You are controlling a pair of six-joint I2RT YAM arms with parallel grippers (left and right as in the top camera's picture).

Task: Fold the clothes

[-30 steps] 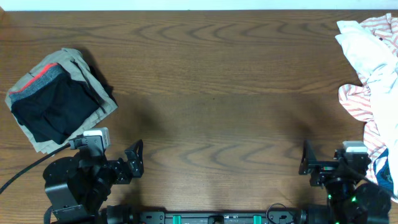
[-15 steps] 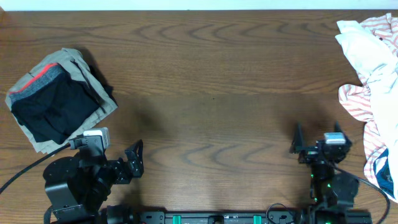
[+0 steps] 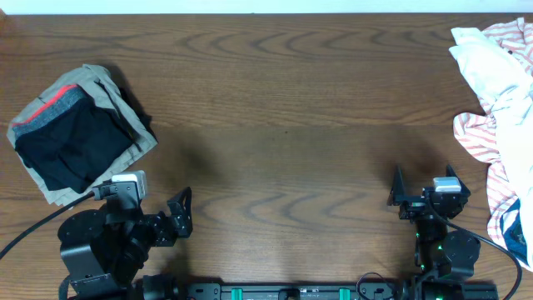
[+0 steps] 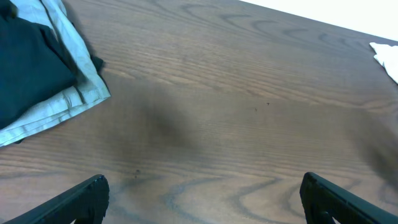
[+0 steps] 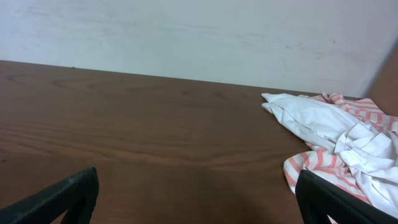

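The clothes (image 3: 73, 147), black leggings with a grey, red-edged waistband, lie folded in a compact bundle at the table's left side, resting on a khaki-grey garment (image 3: 133, 112). In the left wrist view the black cloth (image 4: 28, 65) shows at the upper left corner. My left gripper (image 3: 181, 215) sits at the near edge, right of the bundle and apart from it, open (image 4: 202, 186) with bare wood between its fingers. My right gripper (image 3: 425, 188) stands at the near right, open (image 5: 198, 182) and holding nothing.
A pile of white and red-striped garments (image 3: 498, 100) fills the right edge of the table, close to my right gripper, and shows in the right wrist view (image 5: 339, 140). The khaki-grey garment's hem (image 4: 68, 102) lies ahead-left of my left gripper. A pale wall backs the table.
My right arm swung a little to the left and turned to face up the table, then stopped. The left arm and the garments stayed as they were.
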